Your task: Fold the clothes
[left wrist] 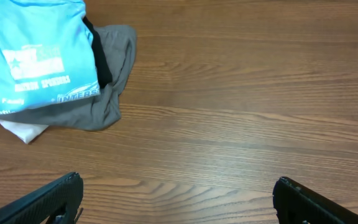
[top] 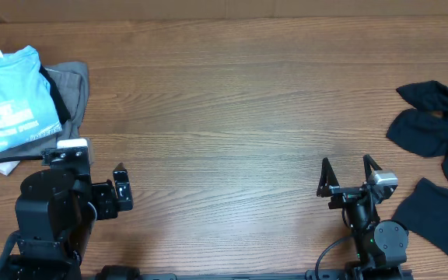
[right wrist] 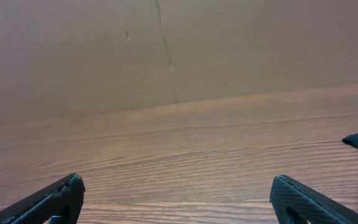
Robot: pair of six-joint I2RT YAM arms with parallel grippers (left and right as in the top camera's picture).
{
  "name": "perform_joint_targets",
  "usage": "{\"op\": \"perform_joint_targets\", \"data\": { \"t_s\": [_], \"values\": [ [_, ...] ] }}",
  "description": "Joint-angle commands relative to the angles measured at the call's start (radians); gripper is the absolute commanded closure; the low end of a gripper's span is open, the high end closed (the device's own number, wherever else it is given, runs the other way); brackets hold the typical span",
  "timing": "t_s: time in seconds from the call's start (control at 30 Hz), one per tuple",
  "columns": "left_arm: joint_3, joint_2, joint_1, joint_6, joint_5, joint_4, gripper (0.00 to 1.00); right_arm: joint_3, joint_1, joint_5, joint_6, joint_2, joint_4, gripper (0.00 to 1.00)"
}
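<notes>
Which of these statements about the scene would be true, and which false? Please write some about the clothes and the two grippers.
1. The light blue T-shirt lies on top of other clothes at the left end of the table. True.
2. The right gripper holds the black garment. False: its jaws stand open and empty; the garment lies apart, to its right.
3. A grey garment lies under the blue T-shirt. True.
4. The left gripper has its jaws shut. False: they stand open, holding nothing.
5. A white garment lies in the middle of the table. False: the middle is bare wood; white cloth only peeks from under the grey garment.
</notes>
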Motion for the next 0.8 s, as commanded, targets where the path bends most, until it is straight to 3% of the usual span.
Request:
{"op": "perform_joint_targets", "data": {
  "t_s": [0.0, 0.5, 0.77],
  "values": [
    [-0.002, 0.001, -0.007, 0.015, -0.016, 0.004, 0.0, -0.01, -0.005, -0.006, -0.004, -0.011, 0.006, 0.0],
    [-0.003, -0.006, -0.007, 0.015, -0.016, 0.004, 0.0, -0.01, -0.005, -0.006, -0.004, -0.011, 0.006, 0.0],
    [-0.087, -0.137, -0.006, 0.015, -0.016, 0.004, 0.0, -0.01, -0.005, -0.006, -0.004, -0.011, 0.006, 0.0]
  ]
}}
